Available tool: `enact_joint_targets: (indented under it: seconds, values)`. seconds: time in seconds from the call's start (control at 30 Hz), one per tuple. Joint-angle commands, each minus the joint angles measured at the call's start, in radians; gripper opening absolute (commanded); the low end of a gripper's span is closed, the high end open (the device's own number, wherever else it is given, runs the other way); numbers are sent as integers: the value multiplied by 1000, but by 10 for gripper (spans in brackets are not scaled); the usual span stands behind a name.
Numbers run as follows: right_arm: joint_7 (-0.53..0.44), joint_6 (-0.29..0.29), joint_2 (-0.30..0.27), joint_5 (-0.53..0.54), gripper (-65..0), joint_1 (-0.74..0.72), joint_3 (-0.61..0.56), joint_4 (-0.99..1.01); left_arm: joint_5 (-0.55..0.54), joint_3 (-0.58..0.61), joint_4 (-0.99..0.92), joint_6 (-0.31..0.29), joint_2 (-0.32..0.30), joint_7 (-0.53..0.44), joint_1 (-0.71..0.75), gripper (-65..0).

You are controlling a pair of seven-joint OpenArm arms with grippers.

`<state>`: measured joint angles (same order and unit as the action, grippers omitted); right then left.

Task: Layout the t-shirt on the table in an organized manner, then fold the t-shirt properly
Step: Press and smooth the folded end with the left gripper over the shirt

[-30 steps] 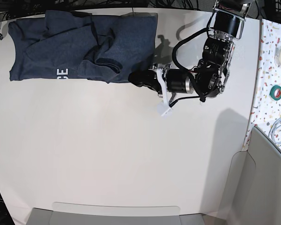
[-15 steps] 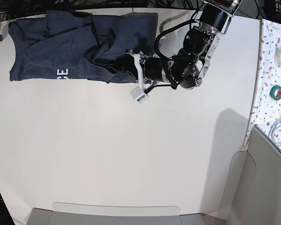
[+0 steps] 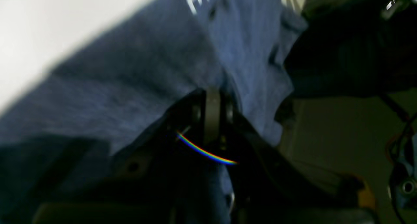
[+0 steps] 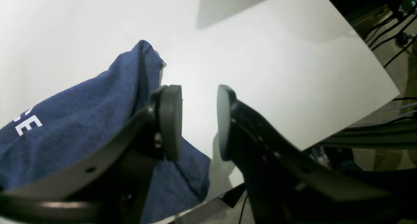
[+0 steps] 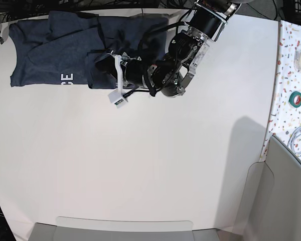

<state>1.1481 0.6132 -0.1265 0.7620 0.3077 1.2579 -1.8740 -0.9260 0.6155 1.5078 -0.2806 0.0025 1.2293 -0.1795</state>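
since the earlier frames the left arm has swept from the bare bench beside the shirt's edge to well over the cloth, dragging the near fold of the t-shirt (image 5: 55, 52) inward so that the bunched part now lies further toward the lettered end. the left tool (image 5: 101, 59) is clenched, and in the left wrist view dark blue cloth crowds right around its tips; that view is blurred, so whether a pinch of fabric sits between them cannot be told for sure, though the shifted fold suggests it does.

the t-shirt lies along the far edge of the bench (image 5: 140, 165), crumpled and partly doubled over itself, white letters showing near its front edge. the right tool (image 4: 195, 119) hangs by the shirt's corner at the bench edge, its pads parted with nothing between them; the cloth sits just beside one pad.

the shirt looks light, soft and limp: it will sag and fold wherever it is not supported, and a single pinch will drag only the top layer while the rest trails. it is not fragile, and it seems to slide easily on the smooth white surface. good places to take hold are likely the hem corners or the shoulder seams, one per tool, so the body can be pulled flat before any folding begins.
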Motion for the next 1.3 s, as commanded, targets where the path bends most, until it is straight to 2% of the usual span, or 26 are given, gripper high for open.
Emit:
enact_joint_targets:
  seconds: [0.0,0.13,0.27,0.33,0.43,0.87,1.03,1.27]
  values:
    - [-23,4,-8,15,-468,6,7,-16,-28,-4,20,-6,11,-27,-33,-649]
    - [-23,4,-6,15,-467,6,7,-14,-34,-9,24,-6,-32,-24,-36,-649]
    - [-23,4,-6,15,-467,5,7,-14,-32,-9,70,-6,-114,-19,-33,-649]
    - [-23,4,-6,15,-467,3,7,-14,-31,-9,96,-6,-158,-23,1,-649]
    - [-23,4,-6,15,-467,0,7,-14,-29,-9,119,-6,-190,-24,42,-649]
    - [-24,4,-6,15,-467,-2,-22,-14,-34,33,127,-6,-146,-26,99,-649]
    - [-23,4,-6,15,-466,-2,-33,-14,-37,31,236,-9,-147,-13,100,-649]
    - [-23,4,-9,15,-466,3,-91,-14,-37,36,265,-12,-154,89,97,-649]
